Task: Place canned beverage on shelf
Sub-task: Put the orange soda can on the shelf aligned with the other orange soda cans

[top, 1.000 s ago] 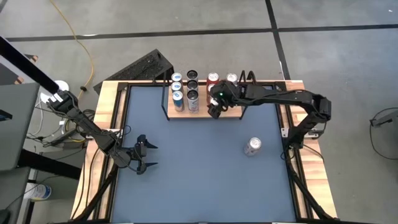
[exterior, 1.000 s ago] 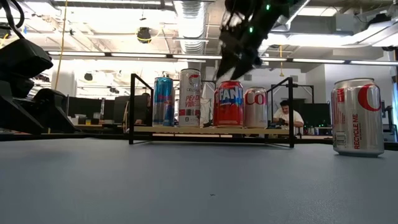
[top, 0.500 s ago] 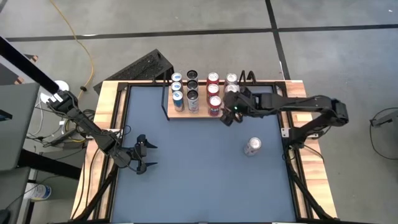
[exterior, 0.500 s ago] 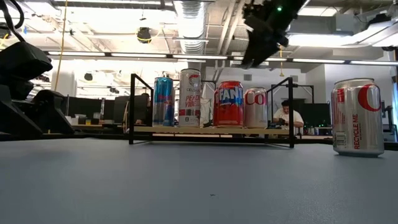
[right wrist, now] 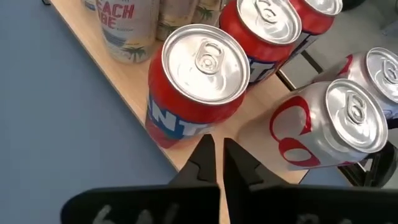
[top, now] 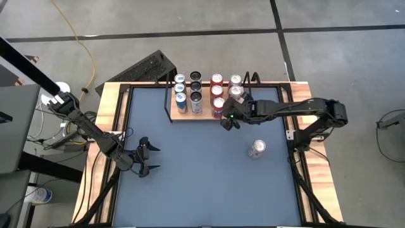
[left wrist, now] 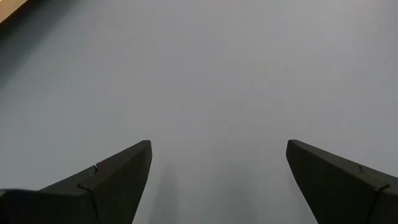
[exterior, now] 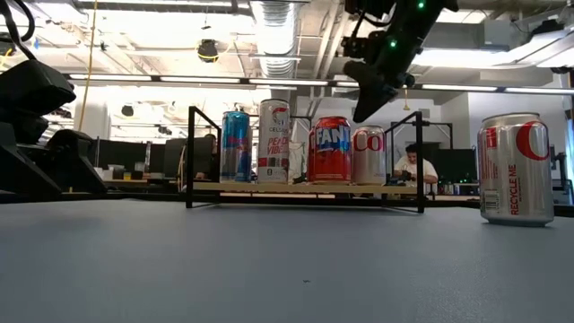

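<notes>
High view shows the shelf [top: 205,101] at the far edge of the worktop [top: 190,171], already carrying four columns of cans standing upright and close together, which leaves little free board. The right tool [top: 226,121] hangs just in front of the shelf's right half, raised above can height, its fingers pressed together and holding nothing; from its own wrist camera the closed fingertips [right wrist: 214,158] point down at the shelf's front edge between the red can [right wrist: 193,87] and the silver-and-red can [right wrist: 326,130]. Judging by that pose, it is clear of the stored cans and free to go for another. One silver can [top: 256,149] stands alone on the worktop, well apart from the shelf and nearer the robot, probably the next to be stored. The left tool [top: 144,158] waits far from the shelf, at the worktop's left side, fingers spread wide over bare surface.
</notes>
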